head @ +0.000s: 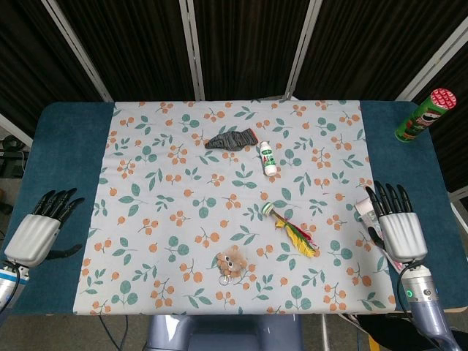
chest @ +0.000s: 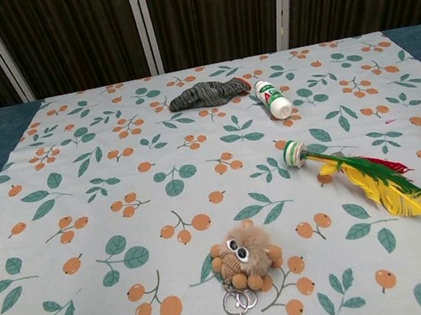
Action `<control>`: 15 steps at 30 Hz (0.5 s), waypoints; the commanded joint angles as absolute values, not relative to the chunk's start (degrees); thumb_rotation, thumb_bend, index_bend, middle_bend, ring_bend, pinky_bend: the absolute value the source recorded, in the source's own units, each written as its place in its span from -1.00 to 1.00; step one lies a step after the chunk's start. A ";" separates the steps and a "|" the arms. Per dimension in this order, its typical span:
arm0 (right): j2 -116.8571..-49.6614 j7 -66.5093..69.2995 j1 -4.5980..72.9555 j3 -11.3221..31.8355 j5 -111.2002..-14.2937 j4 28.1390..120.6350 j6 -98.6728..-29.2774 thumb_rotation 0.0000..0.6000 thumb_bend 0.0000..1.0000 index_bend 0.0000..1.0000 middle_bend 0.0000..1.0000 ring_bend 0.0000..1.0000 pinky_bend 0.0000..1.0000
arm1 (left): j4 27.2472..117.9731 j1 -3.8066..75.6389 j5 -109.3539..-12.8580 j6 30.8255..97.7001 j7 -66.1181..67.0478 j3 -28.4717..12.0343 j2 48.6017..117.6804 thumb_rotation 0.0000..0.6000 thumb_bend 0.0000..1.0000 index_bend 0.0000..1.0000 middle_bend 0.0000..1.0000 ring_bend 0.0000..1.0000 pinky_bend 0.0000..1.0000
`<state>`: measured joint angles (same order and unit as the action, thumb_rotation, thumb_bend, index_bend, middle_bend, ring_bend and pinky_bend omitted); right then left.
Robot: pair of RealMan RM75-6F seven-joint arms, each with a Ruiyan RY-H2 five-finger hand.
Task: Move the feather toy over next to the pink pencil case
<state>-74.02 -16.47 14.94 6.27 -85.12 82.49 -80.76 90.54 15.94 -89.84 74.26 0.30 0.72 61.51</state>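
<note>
Feather toy (head: 290,227) lies on the floral cloth (head: 146,219), right of centre. Pink pencil case (head: 363,208) sits mostly hidden under right hand (head: 401,225). Both hands, left hand (head: 38,232) included, are spread and hold nothing.

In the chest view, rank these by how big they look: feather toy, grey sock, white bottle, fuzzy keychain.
1. feather toy, longest by far.
2. fuzzy keychain; the keychain lies nearer the camera.
3. grey sock.
4. white bottle, smallest.
</note>
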 commanded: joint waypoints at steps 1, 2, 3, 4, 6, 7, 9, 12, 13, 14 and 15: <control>-74.00 -16.45 14.91 6.28 -85.09 82.49 -80.78 1.00 -0.56 -1.00 -1.00 -1.00 -1.00 | 90.55 15.93 -89.88 74.30 0.34 0.74 61.50 0.78 -0.59 -0.78 -1.00 -1.00 -1.00; -73.98 -16.40 14.89 6.30 -85.08 82.52 -80.82 1.00 -0.56 -1.00 -1.00 -1.00 -1.00 | 90.56 15.92 -89.89 74.32 0.36 0.74 61.50 0.77 -0.59 -0.78 -1.00 -1.00 -1.00; -73.95 -16.29 14.87 6.30 -85.09 82.57 -80.85 1.00 -0.56 -1.00 -1.00 -1.00 -1.00 | 90.58 15.90 -89.91 74.35 0.37 0.75 61.50 0.78 -0.58 -0.78 -1.00 -1.00 -1.00; -73.93 -16.14 14.86 6.30 -85.15 82.64 -80.91 1.00 -0.56 -1.00 -1.00 -1.00 -1.00 | 90.58 15.88 -89.95 74.41 0.40 0.76 61.50 0.77 -0.58 -0.78 -1.00 -1.00 -1.00; -73.93 -15.79 14.84 6.30 -85.45 82.70 -81.20 1.00 -0.56 -1.00 -1.00 -1.00 -1.00 | 90.55 15.82 -90.00 74.50 0.43 0.80 61.52 0.76 -0.58 -0.78 -1.00 -1.00 -1.00; -73.94 -15.65 14.84 6.31 -85.63 82.68 -81.36 1.00 -0.57 -1.00 -1.00 -1.00 -1.00 | 90.54 15.81 -90.00 74.52 0.44 0.79 61.53 0.76 -0.58 -0.78 -1.00 -1.00 -1.00; -74.00 -15.32 14.86 6.30 -86.06 82.61 -81.71 1.00 -0.58 -1.00 -1.00 -1.00 -1.00 | 90.52 15.81 -89.97 74.52 0.44 0.78 61.55 0.76 -0.58 -0.78 -1.00 -1.00 -1.00; -74.18 -14.69 14.94 6.13 -86.95 82.34 -82.14 1.00 -0.60 -1.00 -1.00 -1.00 -1.00 | 90.49 15.86 -89.87 74.43 0.43 0.73 61.56 0.77 -0.58 -0.78 -1.00 -1.00 -1.00; -74.23 -14.53 14.96 6.04 -87.13 82.28 -82.16 1.00 -0.60 -1.00 -1.00 -1.00 -1.00 | 90.49 15.88 -89.82 74.37 0.40 0.72 61.57 0.77 -0.58 -0.78 -1.00 -1.00 -1.00; -74.27 -14.40 14.97 5.98 -87.20 82.29 -82.13 1.00 -0.61 -0.99 -1.00 -1.00 -1.00 | 90.49 15.90 -89.80 74.33 0.38 0.70 61.57 0.77 -0.58 -0.78 -1.00 -1.00 -1.00; -74.30 -13.95 14.98 5.90 -87.22 82.63 -81.99 1.00 -0.62 -0.98 -1.00 -1.00 -1.00 | 90.48 15.94 -89.78 74.27 0.38 0.69 61.56 0.77 -0.58 -0.78 -1.00 -1.00 -1.00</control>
